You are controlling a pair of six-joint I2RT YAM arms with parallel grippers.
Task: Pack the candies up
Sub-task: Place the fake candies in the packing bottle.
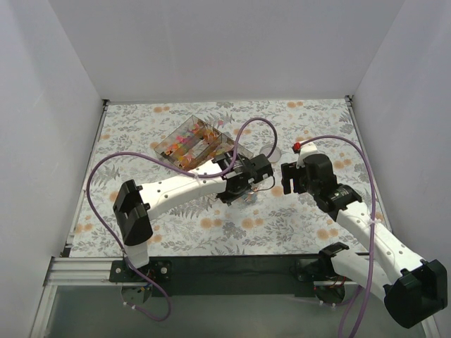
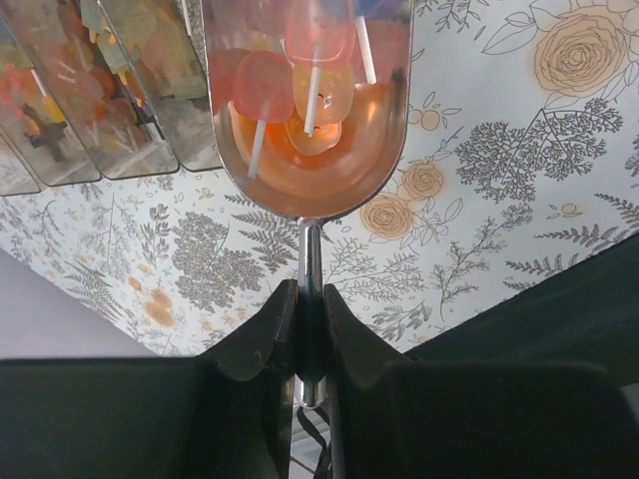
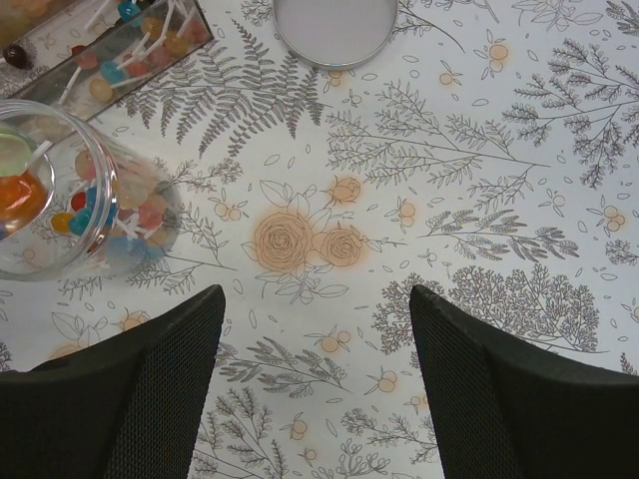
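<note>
Candies (image 2: 300, 90) fill the scoop (image 2: 310, 170) just ahead of the left gripper (image 2: 310, 304), clamped tight on its handle. Hold it level (they sit loose), tip slowly over the jar (image 3: 80, 200), left of the wide-open, empty right gripper (image 3: 315, 389).

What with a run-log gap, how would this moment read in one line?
left gripper: shut on handle of shiny metal scoop | scoop: holds pink-orange candies | right gripper: open, empty
</note>
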